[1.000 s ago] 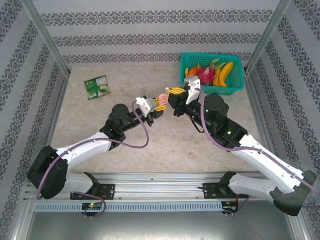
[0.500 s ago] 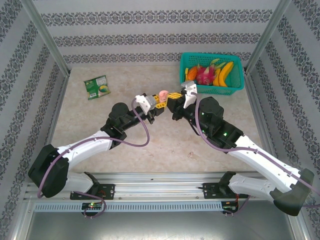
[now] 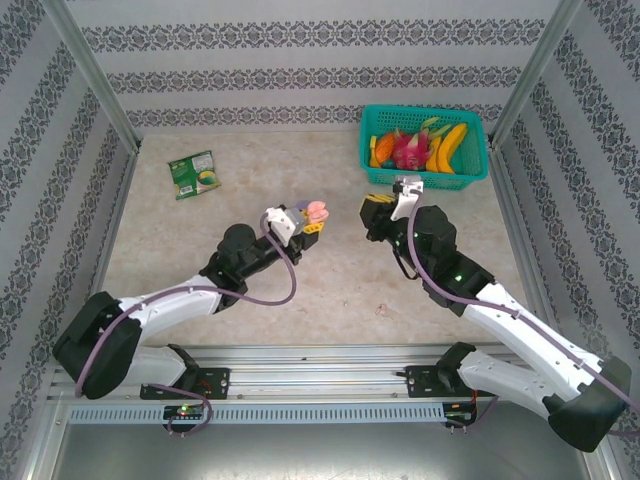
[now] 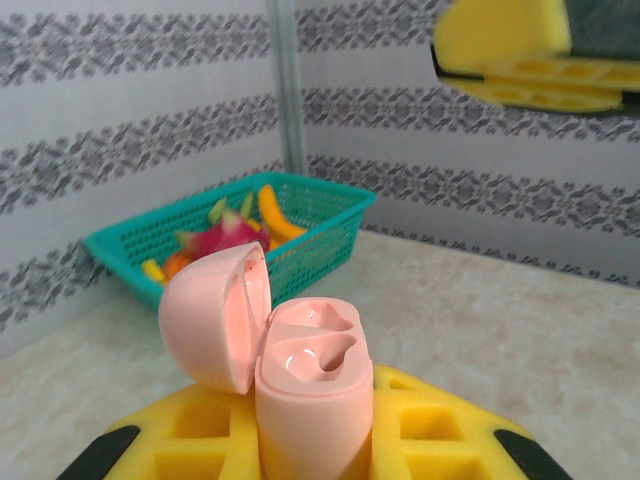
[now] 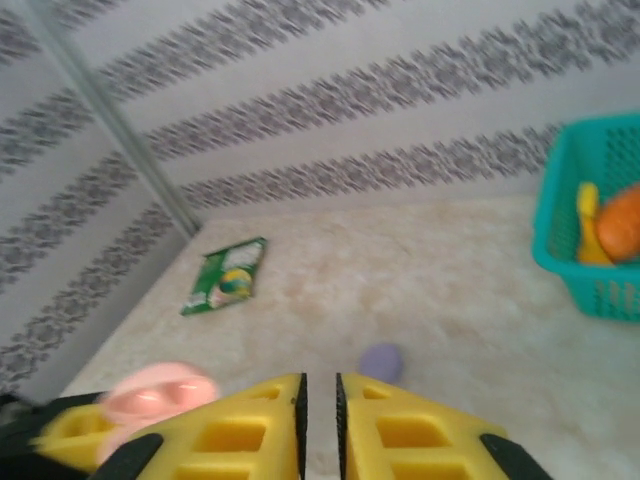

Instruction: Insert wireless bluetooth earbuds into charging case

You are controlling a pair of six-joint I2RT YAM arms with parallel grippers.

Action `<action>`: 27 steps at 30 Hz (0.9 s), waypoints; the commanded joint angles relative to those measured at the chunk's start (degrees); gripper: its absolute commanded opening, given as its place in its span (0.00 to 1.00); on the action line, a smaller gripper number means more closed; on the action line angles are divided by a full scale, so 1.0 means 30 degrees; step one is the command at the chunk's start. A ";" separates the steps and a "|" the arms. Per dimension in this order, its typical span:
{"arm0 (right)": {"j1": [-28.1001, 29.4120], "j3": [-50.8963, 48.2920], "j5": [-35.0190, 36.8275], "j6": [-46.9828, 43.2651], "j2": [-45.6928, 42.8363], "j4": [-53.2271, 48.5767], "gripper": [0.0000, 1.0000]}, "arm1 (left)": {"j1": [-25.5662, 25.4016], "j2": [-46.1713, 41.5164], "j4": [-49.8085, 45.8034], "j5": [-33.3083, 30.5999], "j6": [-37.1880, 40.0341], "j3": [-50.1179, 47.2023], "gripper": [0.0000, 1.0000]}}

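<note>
Holding the pink case (image 4: 305,390) upright mid-frame, left gripper (image 4: 300,440) clamps its base, lid hinged open to the left, both sockets look empty. Right gripper (image 5: 320,420), jaws nearly together and empty, sits well right of it. Lilac bit (image 5: 380,361) lies on the table just beyond

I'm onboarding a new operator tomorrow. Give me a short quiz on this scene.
1. True or false: the lid of the pink case is shut.
2. Which holds the pink case? A: left gripper. B: right gripper. C: neither.
3. What does the teal basket contain?
Key: 1 false, it stands open. 2 A. 3 fruit, a banana among them.
</note>
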 commanded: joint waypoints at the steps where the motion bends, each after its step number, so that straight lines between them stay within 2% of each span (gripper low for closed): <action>1: -0.0239 -0.1157 0.0535 0.1837 -0.0008 -0.0367 0.23 | -0.0216 -0.1714 0.1198 -0.2341 -0.0284 -0.0599 0.00; 8: -0.0218 -0.1346 -0.0323 0.2778 0.1670 -0.0628 0.39 | 0.0089 -0.3115 -0.0748 -0.4425 -0.0315 -0.0575 0.00; 12: 0.0217 0.0299 -0.1375 0.3513 0.4430 -0.1594 0.48 | 0.0834 -0.3340 -0.1325 -0.5835 -0.1242 -0.0264 0.00; 14: 0.0927 0.1558 -0.1129 0.3966 0.6192 -0.2456 0.53 | 0.1325 -0.3458 -0.1630 -0.6683 -0.1806 -0.0135 0.00; 19: 0.2796 0.6185 -0.0482 0.5528 1.1702 -0.4914 0.63 | 0.3663 -0.3979 -0.3505 -0.8105 -0.4557 0.0482 0.00; 22: 0.3174 0.8635 -0.1140 0.7048 1.4885 -0.5532 0.64 | 0.5443 -0.4236 -0.5096 -0.8097 -0.5986 0.1028 0.00; 27: 0.3815 1.2824 -0.1370 0.8555 1.9398 -0.6771 0.64 | 0.7511 -0.4433 -0.6169 -0.8676 -0.6769 0.1335 0.00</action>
